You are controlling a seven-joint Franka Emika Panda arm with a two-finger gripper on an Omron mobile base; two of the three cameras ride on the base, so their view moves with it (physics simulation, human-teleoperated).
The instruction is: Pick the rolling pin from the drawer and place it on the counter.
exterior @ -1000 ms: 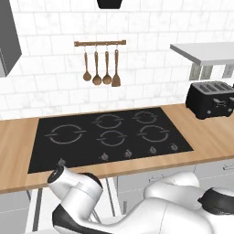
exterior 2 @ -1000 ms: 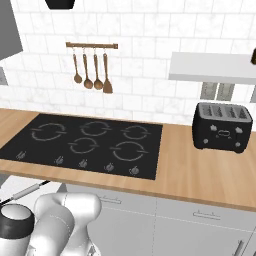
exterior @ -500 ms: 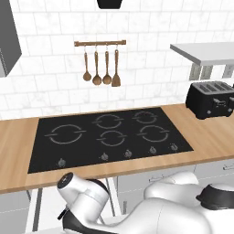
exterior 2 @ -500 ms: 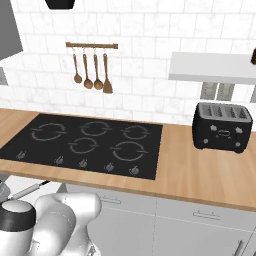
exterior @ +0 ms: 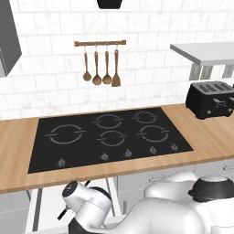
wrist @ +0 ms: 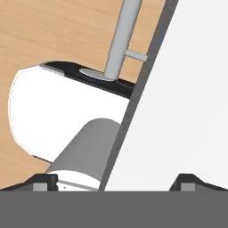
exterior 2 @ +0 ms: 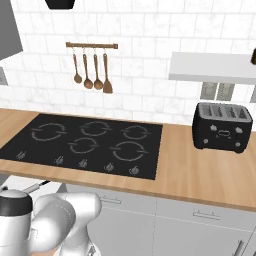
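Note:
The drawer stands pulled out under the counter, below the cooktop's left end. A slim grey rod with a black tip, the rolling pin, lies in the drawer, its near end hidden behind my arm. My arm folds low in front of the drawer. In the hand view my gripper is open with nothing between its fingertips. It looks along the drawer's white inside, past the front panel's dark edge and its grey bar handle.
A black glass cooktop sits in the counter. A black toaster stands at the right under a grey wall shelf. Wooden spoons and a spatula hang on the tiled wall. Grey cabinet fronts run below the counter.
In the left base view the arm's wrist link has sunk lower and a little to the right, towards the drawer. The gripper has stayed open.

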